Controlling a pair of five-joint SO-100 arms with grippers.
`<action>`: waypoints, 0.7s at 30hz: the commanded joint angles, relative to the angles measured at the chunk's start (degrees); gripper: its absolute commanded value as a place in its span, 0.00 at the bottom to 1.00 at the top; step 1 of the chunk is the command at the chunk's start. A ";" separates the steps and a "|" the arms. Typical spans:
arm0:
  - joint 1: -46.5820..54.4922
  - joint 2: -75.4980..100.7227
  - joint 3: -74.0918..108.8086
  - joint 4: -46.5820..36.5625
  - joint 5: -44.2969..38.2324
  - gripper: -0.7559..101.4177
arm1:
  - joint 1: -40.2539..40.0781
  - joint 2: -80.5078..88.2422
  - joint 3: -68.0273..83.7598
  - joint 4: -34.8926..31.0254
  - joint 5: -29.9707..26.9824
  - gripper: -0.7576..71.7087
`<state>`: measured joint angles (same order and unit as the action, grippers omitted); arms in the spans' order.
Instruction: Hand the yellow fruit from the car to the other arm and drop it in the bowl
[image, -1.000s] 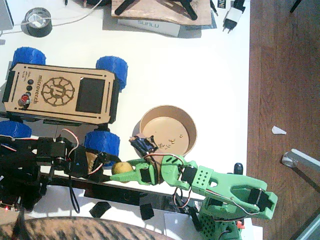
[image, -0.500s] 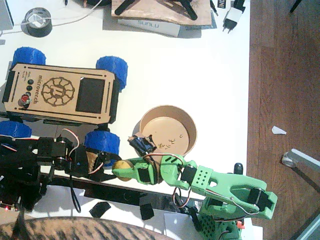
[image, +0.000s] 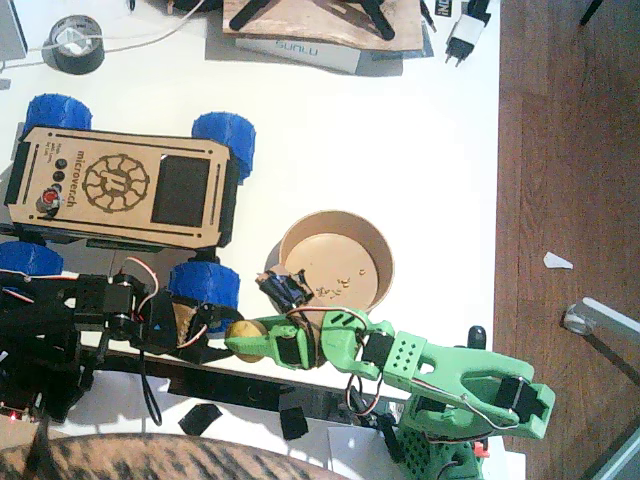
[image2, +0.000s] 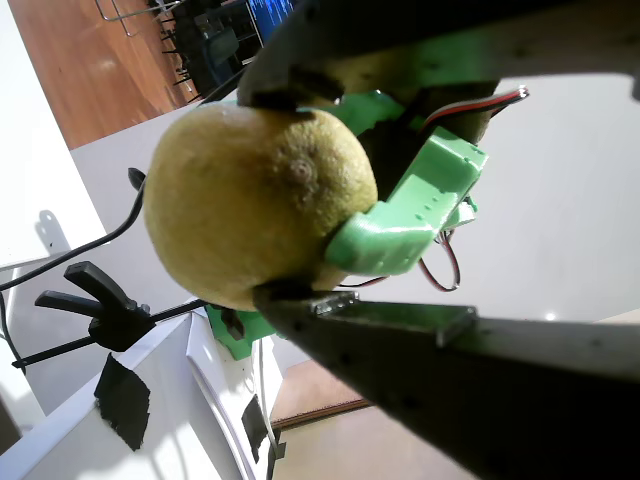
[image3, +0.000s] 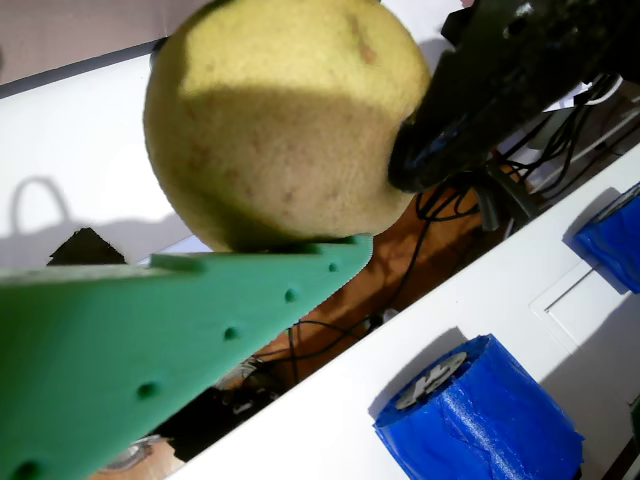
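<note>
The white table (image: 400, 150) stood beside a brown wooden floor (image: 570, 150); the round tan cardboard bowl (image: 385, 262) held only crumbs. The small dull yellow fruit (image: 241, 333) was off the plywood car (image: 120, 185), at the table's front edge, clenched by both the black left gripper (image: 218, 335) and the green right gripper (image: 262, 342)

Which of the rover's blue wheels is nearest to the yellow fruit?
The chunky blue wheel at the wooden rover's lower right corner, just left of the small yellow fruit.

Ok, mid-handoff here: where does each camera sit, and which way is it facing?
Fixed view: overhead, looking straight down on table, car, bowl; both arms show.
A wrist view: rides the black left arm, looking along its claw at the yellow fruit and green arm behind.
Another wrist view: rides the green right arm; its claw finger lies under the fruit.
All three share the fruit.
</note>
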<state>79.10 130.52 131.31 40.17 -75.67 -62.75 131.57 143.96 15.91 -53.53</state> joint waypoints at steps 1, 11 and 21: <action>0.09 0.18 -2.37 -2.11 0.18 0.17 | 0.26 1.85 -1.58 0.26 0.70 0.01; 0.09 0.26 -2.37 -1.76 0.18 0.60 | 0.35 2.72 -1.41 0.26 0.26 0.01; -5.01 8.70 -1.85 12.48 1.67 0.58 | 0.53 3.43 -0.70 0.35 0.18 0.01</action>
<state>75.67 134.03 131.13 47.64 -75.59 -62.05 131.92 144.14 16.00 -53.53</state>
